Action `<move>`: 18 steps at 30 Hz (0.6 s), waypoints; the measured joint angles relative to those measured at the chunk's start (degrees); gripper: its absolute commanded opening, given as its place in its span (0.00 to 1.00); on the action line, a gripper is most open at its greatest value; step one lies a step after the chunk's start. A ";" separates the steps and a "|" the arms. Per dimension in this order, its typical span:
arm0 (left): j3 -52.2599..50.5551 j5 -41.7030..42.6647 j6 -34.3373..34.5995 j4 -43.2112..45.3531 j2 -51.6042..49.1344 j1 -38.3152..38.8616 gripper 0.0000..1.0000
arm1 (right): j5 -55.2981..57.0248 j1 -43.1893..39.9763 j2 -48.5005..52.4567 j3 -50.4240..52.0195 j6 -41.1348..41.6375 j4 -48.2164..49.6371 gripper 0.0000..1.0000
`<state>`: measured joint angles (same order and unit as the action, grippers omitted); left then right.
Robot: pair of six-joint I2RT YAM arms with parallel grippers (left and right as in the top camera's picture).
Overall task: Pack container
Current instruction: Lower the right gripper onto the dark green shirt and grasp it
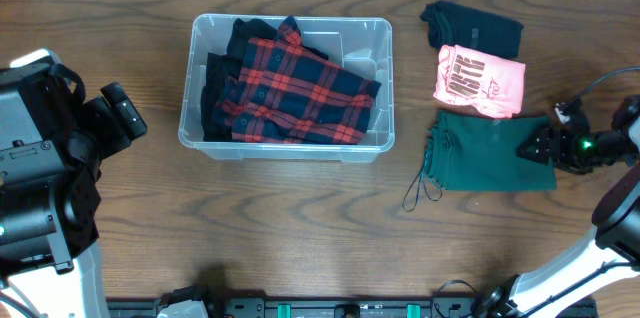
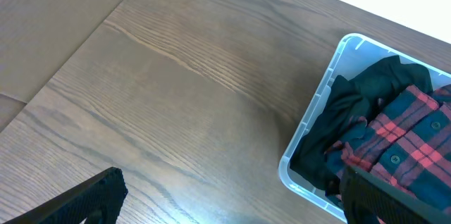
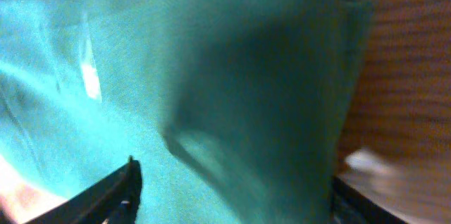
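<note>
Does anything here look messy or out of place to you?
Only small things. The red plaid shirt lies crooked in the container, not squared to its walls. The green garment has loose drawstrings trailing onto the table. Nothing looks spilled or damaged.

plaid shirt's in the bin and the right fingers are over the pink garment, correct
No. The plaid shirt is in the bin, but the right fingers are over the green garment, not the pink garment; overhead view shows it.
</note>
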<state>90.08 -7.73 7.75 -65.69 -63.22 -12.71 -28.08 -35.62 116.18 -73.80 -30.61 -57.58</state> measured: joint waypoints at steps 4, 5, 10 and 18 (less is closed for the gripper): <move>0.00 -0.02 0.00 0.00 0.00 0.00 0.98 | -1.29 2.34 2.01 -0.57 0.22 -1.86 0.33; 0.00 -0.02 0.00 0.00 0.00 0.00 0.98 | -1.33 2.89 2.32 -0.50 0.09 -1.90 0.25; 0.00 0.00 0.00 0.00 0.00 0.00 0.98 | -3.02 4.48 4.04 -0.22 1.38 -2.78 0.04; 0.00 0.00 0.00 0.00 0.00 0.00 0.98 | -6.80 4.11 4.37 -0.42 3.45 -6.29 0.01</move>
<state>90.08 -7.73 7.75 -65.69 -63.22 -12.71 -34.87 -31.51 120.55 -74.22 -27.16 -63.88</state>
